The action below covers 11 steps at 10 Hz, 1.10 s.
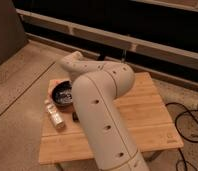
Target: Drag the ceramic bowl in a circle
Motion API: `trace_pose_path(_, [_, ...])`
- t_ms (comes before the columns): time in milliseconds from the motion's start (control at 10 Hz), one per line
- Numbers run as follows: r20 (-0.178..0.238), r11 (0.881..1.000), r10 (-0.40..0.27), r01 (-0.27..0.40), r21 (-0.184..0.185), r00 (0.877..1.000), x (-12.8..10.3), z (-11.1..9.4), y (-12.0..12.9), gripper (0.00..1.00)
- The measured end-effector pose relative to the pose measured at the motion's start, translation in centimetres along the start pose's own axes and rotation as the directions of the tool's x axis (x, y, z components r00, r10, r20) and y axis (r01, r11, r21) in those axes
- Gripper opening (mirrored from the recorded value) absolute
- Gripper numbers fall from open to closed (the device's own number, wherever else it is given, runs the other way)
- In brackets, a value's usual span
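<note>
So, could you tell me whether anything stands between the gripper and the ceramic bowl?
Nothing visible does: the gripper is down at the ceramic bowl, partly hidden behind the arm. A bottle lies beside the bowl.

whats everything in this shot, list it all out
ceramic bowl: 1, dark and glossy, left part of the table
bottle-like item: 1, pale, lying on the table in front of the bowl
small object: 1, dark, on the table next to the arm, too small to identify
table: 1, light wood, centre of view
cables: a few, black, on the floor right of the table
rails: 2, pale, along the dark back wall
arm: 1, white, rising from the bottom edge and bending left over the table
gripper: 1, shut, down at the bowl, largely hidden by the arm
</note>
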Motion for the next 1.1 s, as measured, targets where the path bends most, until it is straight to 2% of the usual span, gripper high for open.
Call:
trace_pose_path(100, [-0.006, 0.999, 0.031, -0.031, 0.011, 1.000, 0.2, 0.2, -1.7, 0.16])
trace_pose_path(300, [-0.018, 0.991, 0.130, -0.129, 0.042, 0.991, -0.2, 0.8, -6.8, 0.16])
trace_pose_path(500, [-0.024, 0.981, 0.183, -0.181, 0.063, 0.983, -1.5, 1.5, -9.7, 0.16])
trace_pose_path(800, [-0.038, 0.984, 0.168, -0.165, 0.074, 0.985, -3.9, 2.6, -9.4, 0.16])
trace_pose_path(1100, [-0.036, 0.995, 0.087, -0.085, 0.050, 0.996, -7.1, 2.6, -4.6, 0.16])
